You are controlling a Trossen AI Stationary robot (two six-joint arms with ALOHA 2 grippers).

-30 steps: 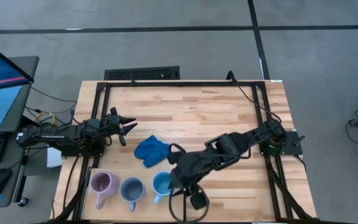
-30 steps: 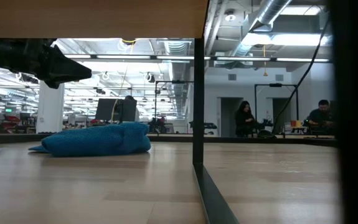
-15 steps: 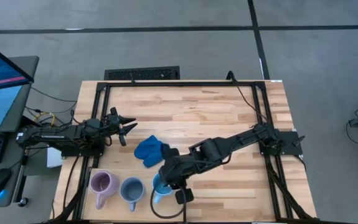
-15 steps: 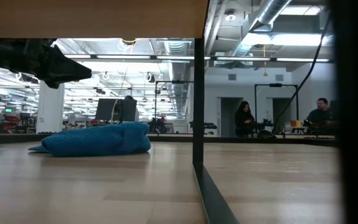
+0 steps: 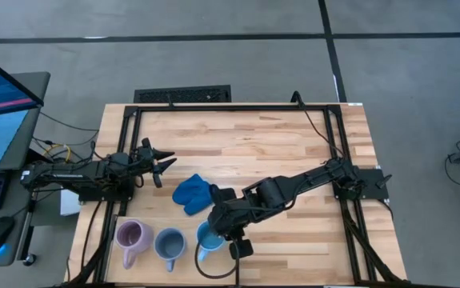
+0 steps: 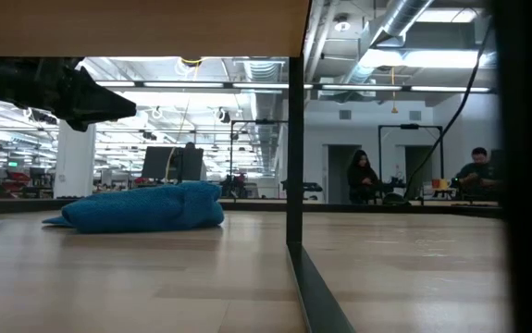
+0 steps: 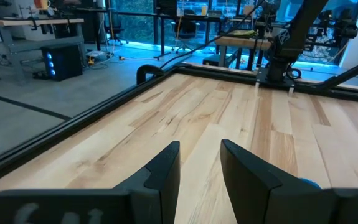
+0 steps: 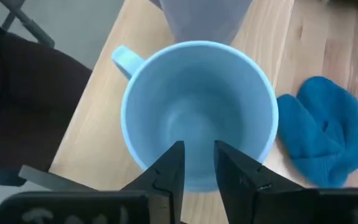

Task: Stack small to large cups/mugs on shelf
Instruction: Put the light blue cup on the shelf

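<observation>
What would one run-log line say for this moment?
right gripper: over light blue mug, fingers close together | left gripper: waiting, table's left | lilac mug, grey-blue mug: untouched

An open-plan robotics lab or workshop is indicated by exposed ceiling ducts (image 6: 404, 23), rows of strip lights, workbenches with monitors (image 6: 159, 164), people (image 6: 363, 176) seated at desks beyond the plank table (image 5: 278, 136), and a bare concrete floor (image 5: 214, 64).

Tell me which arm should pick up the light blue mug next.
Right, likely. The right gripper hangs directly over the light blue mug, fingers a narrow gap apart, pointing into its mouth. The left gripper waits beyond the blue cloth, away from the mugs.
</observation>
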